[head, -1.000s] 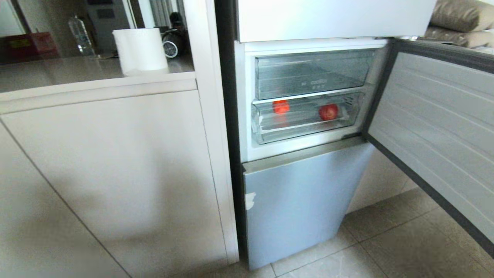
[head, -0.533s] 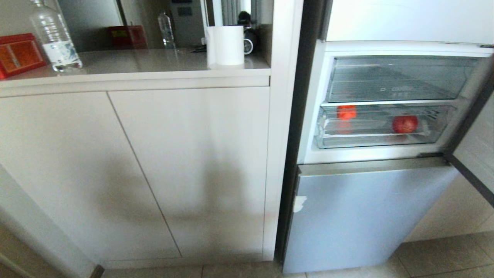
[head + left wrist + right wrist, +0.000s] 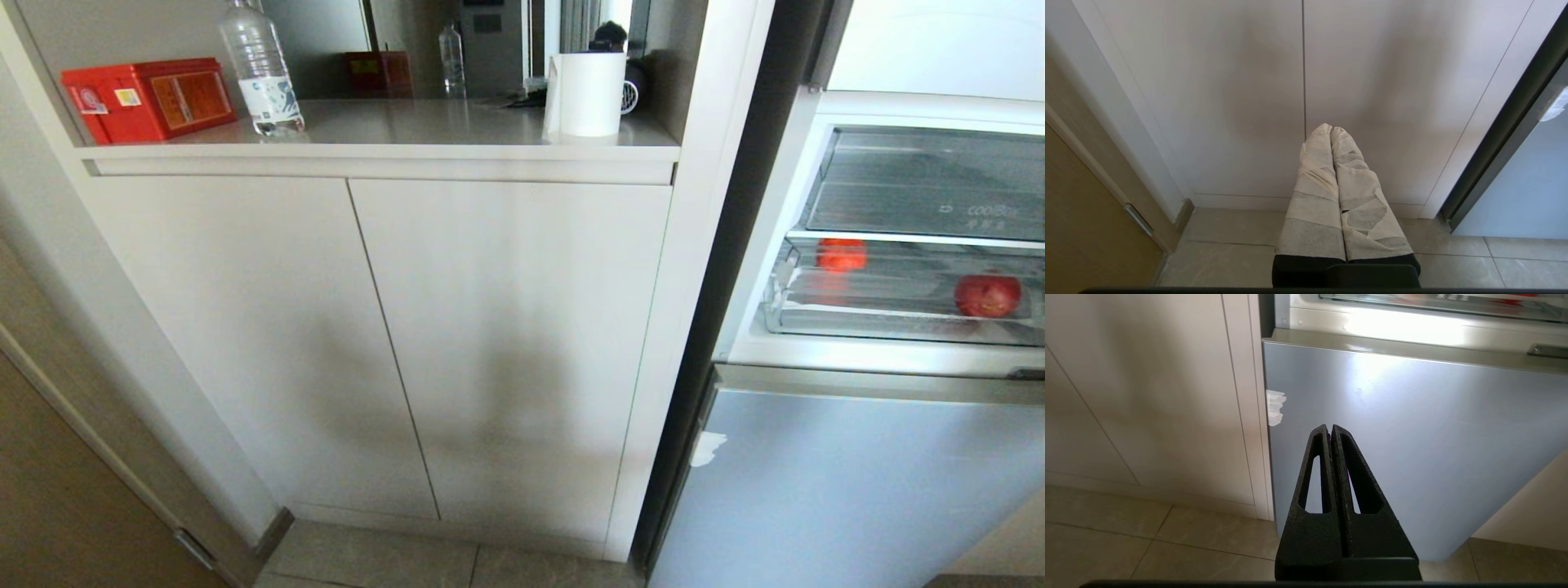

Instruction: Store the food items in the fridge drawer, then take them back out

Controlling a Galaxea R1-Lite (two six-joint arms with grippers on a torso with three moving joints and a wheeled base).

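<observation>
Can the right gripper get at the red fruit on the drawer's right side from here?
Probably not yet: right gripper hangs shut, low before the lower fridge door; the red fruit lies higher, inside the fridge drawer.

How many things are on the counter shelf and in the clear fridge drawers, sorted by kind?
Red fruit balls in the fridge drawer: 2
Clear water bottle: 1
Red box: 1
White paper roll: 1
Total: 5
The bottle and red box farther back look like reflections, so they are not counted.
</observation>
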